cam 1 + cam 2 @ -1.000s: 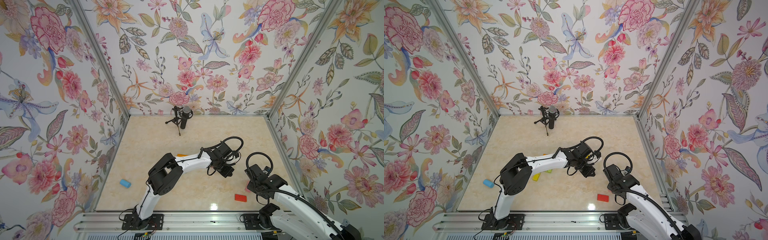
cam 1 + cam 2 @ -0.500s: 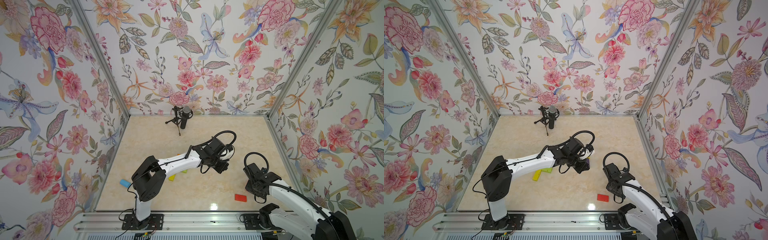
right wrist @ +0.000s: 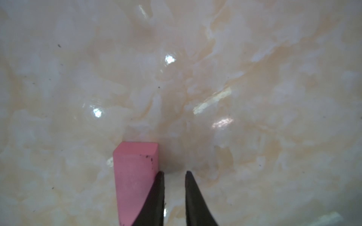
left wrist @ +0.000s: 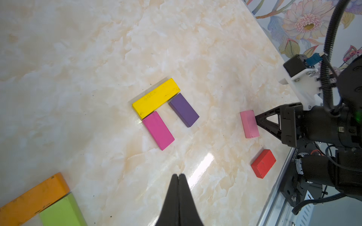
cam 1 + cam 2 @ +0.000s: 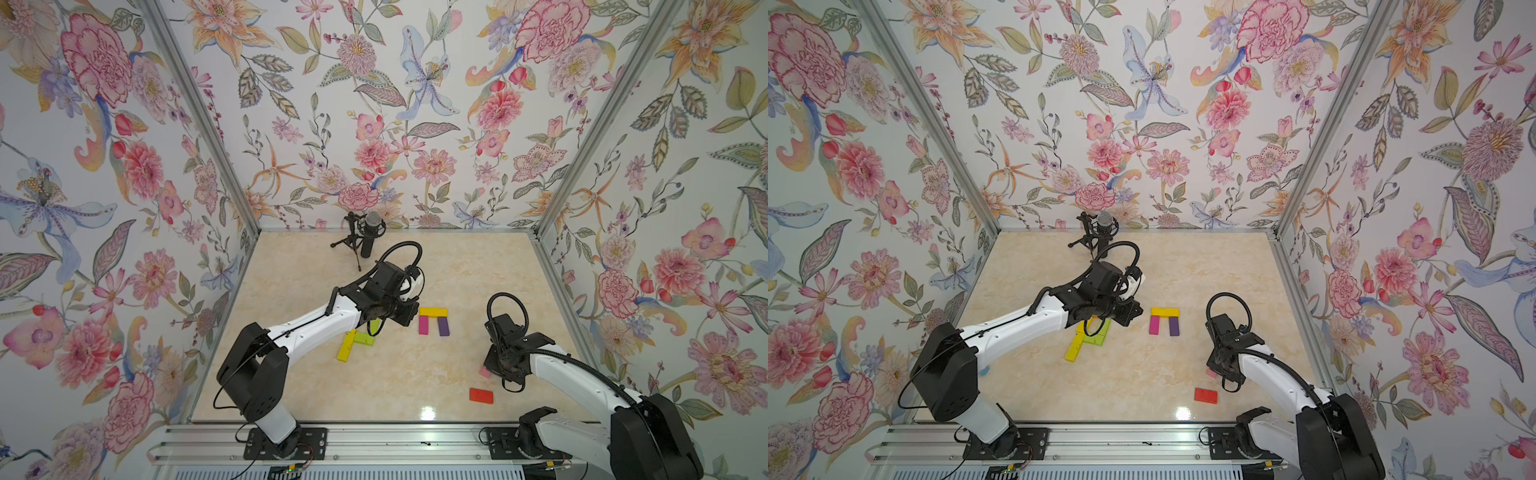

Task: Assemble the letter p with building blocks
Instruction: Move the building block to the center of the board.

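Building blocks lie on the marble table. A yellow bar [image 5: 433, 312] caps a magenta block [image 5: 423, 324] and a purple block [image 5: 444, 326], also seen in the left wrist view: yellow [image 4: 156, 97], magenta [image 4: 158, 130], purple [image 4: 184, 110]. My left gripper [image 4: 178, 175] is shut and empty, just left of that group. A pink block [image 3: 135, 176] lies flat against the outside of one finger of my right gripper [image 3: 173, 172], whose jaws stand slightly open with nothing between them. A red block [image 5: 481, 395] sits near the front.
A long yellow bar [image 5: 346, 351], lime green blocks [image 5: 364, 339] and an orange bar [image 4: 33, 199] lie under the left forearm. A microphone on a tripod [image 5: 365, 237] stands at the back. Floral walls close three sides, with a metal rail [image 5: 374, 440] in front.
My left arm has swung left, away from the yellow, magenta and purple group, uncovering it. My right gripper's jaws have parted a little beside the pink block.
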Robot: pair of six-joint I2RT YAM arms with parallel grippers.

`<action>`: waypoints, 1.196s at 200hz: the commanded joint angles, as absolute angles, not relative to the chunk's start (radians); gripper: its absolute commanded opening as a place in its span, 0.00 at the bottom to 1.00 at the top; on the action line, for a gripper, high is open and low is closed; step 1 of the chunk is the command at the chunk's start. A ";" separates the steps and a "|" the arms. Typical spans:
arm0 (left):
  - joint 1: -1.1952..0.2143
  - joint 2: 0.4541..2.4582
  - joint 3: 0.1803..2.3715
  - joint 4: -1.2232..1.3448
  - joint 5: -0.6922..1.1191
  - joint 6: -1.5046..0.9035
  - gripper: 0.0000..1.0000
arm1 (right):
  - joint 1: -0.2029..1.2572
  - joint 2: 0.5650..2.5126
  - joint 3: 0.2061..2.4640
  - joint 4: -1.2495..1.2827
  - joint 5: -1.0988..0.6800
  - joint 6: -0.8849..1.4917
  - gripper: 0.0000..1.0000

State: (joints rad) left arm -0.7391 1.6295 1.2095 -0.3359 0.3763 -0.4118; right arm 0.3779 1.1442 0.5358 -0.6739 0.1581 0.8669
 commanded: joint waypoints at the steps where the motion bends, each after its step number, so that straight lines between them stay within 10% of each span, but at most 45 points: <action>1: -0.724 1.584 1.193 -0.322 0.356 -0.415 0.00 | 0.380 1.121 0.544 -0.608 0.111 0.861 0.20; 94: -0.721 1.586 1.170 -0.305 0.347 -0.425 0.00 | 0.396 1.078 0.632 -0.636 0.015 0.750 0.46; 239: -0.686 1.572 1.134 -0.291 0.335 -0.440 0.00 | 0.426 1.203 0.605 -0.645 0.060 0.758 0.48</action>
